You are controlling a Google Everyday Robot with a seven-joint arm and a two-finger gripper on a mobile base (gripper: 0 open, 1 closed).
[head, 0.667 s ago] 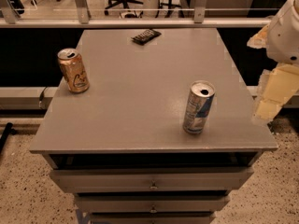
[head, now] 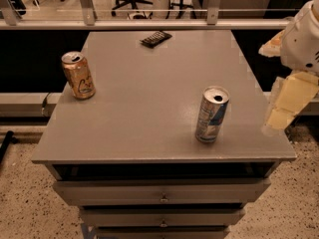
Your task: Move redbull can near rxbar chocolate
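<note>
slim redbull can (head: 212,114), flat dark rxbar chocolate (head: 156,38), blocky gripper (head: 283,109) at right

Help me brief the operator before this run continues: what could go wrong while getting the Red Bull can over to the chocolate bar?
1. The gripper hangs off the right edge of the table, beside the tall, slim redbull can. A sideways approach might tip the can, and its top looks opened.
2. The rxbar chocolate lies at the far edge, across the table from the can. A long carry that overshoots could push it off the back.
</note>
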